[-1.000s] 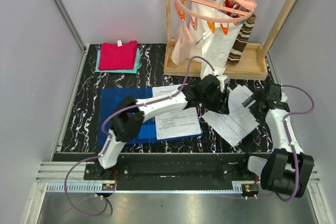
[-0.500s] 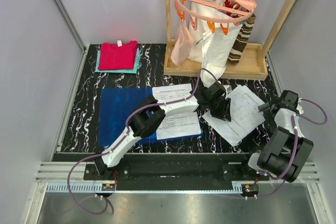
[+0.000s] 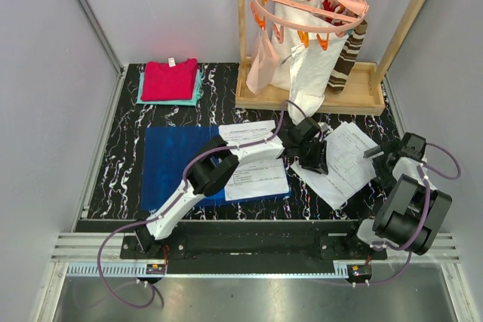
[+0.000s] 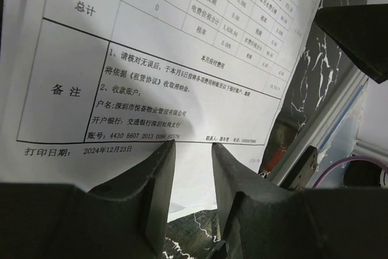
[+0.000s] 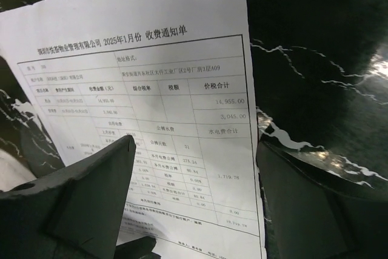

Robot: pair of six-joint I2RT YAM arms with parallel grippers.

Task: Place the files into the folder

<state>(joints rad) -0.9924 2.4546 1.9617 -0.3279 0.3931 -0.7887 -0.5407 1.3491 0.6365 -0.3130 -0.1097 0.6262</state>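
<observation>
**Files and folder at the pick-up stage.** Loose files, thin printed paper sheets, lay fanned near the right edge of the counter. Further sheets lay on the blue folder toward the near-left. The left gripper sat at a sheet's margin, jaws narrowed but with a gap between them, nothing pinched. The right gripper hung released, jaws wide, above another sheet. Such paper was judged light, limp and slippery on the glossy counter, prone to crease or sag. The best hold was probably a free edge or corner, lifted first, then dragged flat.
</observation>
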